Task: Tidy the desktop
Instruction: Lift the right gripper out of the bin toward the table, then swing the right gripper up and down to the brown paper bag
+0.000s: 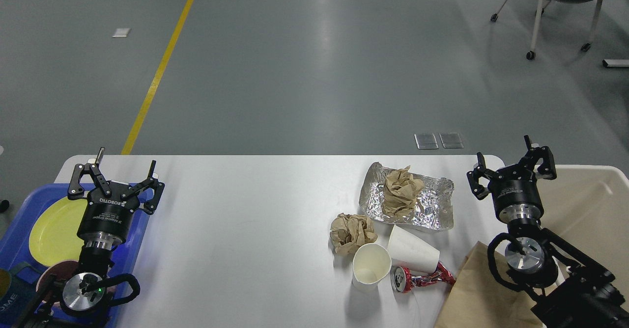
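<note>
Desktop (245, 230): 2 cups (371, 269), 2 wads (351, 232)

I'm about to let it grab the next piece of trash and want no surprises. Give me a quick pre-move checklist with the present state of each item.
1. Right gripper open and empty: ok, fingers spread, nothing between them.
2. Left gripper open and empty: ok, it hangs over the blue tray.
3. Trash within view on the desktop: ok, foil sheet with a paper wad on it, second paper wad, upright cup, tipped cup, crushed can.
4. Cream bin open for drop-off: ok.
5. Upright cup empty of liquid: cannot tell.
6. Brown paper bag lying flat: ok, partly under the right arm.
</note>
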### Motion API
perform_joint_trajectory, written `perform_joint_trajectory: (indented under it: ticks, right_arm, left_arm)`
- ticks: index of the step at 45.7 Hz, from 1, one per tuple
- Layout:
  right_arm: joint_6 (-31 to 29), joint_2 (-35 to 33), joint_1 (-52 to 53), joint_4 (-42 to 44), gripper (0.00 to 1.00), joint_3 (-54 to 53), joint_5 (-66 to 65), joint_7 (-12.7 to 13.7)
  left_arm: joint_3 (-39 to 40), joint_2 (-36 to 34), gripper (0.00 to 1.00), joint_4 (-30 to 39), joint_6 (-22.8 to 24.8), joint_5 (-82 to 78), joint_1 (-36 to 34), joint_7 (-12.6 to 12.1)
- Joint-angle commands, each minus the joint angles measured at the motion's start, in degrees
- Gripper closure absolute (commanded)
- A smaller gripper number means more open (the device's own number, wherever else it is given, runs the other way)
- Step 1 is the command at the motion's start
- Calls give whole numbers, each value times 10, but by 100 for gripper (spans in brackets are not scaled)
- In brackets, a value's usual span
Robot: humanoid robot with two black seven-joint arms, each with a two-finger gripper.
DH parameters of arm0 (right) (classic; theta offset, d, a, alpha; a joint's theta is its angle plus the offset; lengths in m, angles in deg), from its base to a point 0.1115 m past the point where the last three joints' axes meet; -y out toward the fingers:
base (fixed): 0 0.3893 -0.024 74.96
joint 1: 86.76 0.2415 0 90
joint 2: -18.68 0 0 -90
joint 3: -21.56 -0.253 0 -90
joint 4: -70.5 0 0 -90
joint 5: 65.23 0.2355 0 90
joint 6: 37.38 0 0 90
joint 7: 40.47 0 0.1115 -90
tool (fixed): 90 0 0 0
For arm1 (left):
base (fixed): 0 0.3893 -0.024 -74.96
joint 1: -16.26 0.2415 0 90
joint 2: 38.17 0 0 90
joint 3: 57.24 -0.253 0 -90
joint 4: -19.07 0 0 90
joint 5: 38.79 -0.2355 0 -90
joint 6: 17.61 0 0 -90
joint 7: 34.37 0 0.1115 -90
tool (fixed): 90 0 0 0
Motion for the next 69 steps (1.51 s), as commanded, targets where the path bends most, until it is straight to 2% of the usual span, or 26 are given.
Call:
perform_joint_trajectory:
  ticks: [1, 6, 14, 19, 24, 28, 34, 41, 47, 54, 64, 69]
  right_arm:
    - [-1, -4, 5, -2, 0, 9, 1, 30]
    - [-1, -4, 11, -3, 0, 7, 1, 62]
    - [-26, -1, 26, -5, 0, 9, 1, 61]
    - [-110, -19, 16, -20, 0, 25, 0, 55]
    - [-196, -76, 24, -18, 0, 76, 0, 55]
    - [-226, -129, 52, -10, 0, 136, 1, 55]
    - [-225, -192, 128, -7, 0, 269, 9, 55]
    - [-244, -244, 280, -12, 0, 460, 9, 56]
    - [-301, -246, 419, -16, 0, 647, 9, 56]
    - [-342, -244, 575, -17, 0, 845, 8, 56]
    - [-358, -174, 773, -49, 0, 1074, 6, 62]
    - [-358, -99, 892, -91, 0, 1210, 2, 68]
  left_arm:
    - [0, 0, 4, 0, 0, 0, 0, 0]
    - [0, 0, 4, 0, 0, 0, 0, 0]
    - [0, 0, 4, 0, 0, 1, 0, 1]
    - [0, 0, 4, 0, 0, 0, 0, 1]
    - [0, 0, 4, 0, 0, 0, 0, 0]
    - [0, 0, 4, 0, 0, 1, 0, 0]
    - [0, 0, 4, 0, 0, 0, 0, 0]
    - [0, 0, 4, 0, 0, 0, 0, 0]
    - [0, 0, 4, 0, 0, 1, 0, 0]
    - [0, 0, 4, 0, 0, 0, 0, 0]
    - [0, 1, 4, 0, 0, 1, 0, 0]
    - [0, 1, 4, 0, 0, 0, 0, 0]
